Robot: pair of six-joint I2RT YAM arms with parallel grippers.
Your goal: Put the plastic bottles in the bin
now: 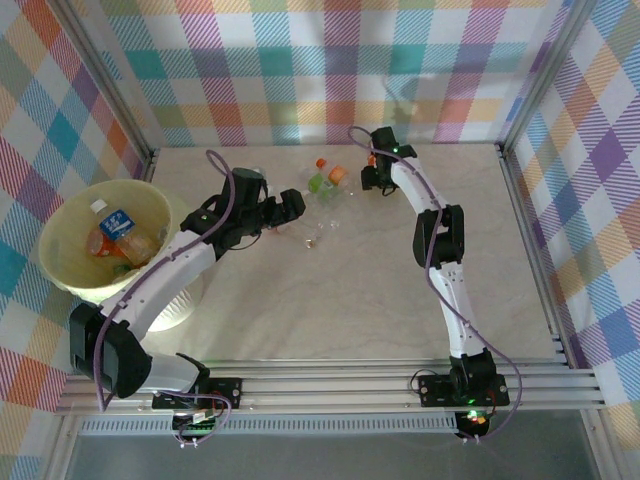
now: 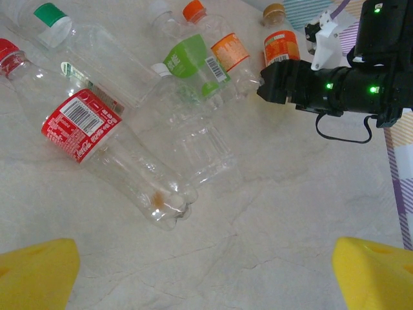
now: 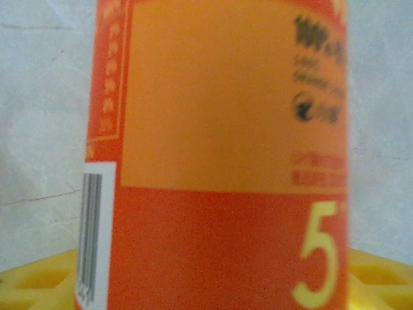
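Pads, near: my left gripper (image 2: pixel 206 271) hangs spread wide, 2 yellow fingertips (image 2: pixel 35 274) at the bottom corners of my left wrist view, nothing between them, bare table beneath.
Table (image 1: pixel 340 300): pale, marble-veined, smooth and matt; a bottle would slide on it if nudged.
Closest bottle: the red-labelled bottle (image 2: pixel 110 152) lies on its side at 11 o'clock from my left pads, base toward me, cap away. Clear thin plastic, empty, so I judge it very light, springy and easily dented; the ribbed base is stiffer.
Where to grip: across the waist just below the red label, where the wall is round and the label adds friction.
Heap beyond: a green-capped bottle (image 2: pixel 84 55), a green-labelled bottle (image 2: pixel 190 64) and an orange-labelled bottle (image 2: pixel 226 48), all lying touching or overlapping, glossy and slippery.
Right gripper (image 1: pixel 375 178): its jaws bracket the small orange bottle (image 2: pixel 281 45) lying on its side at 1 o'clock; whether they are clamped, I cannot tell. Paper-like label, stiff short body.
Bin (image 1: pixel 60 225): at 9 o'clock, round, cream, translucent, already holding several bottles.
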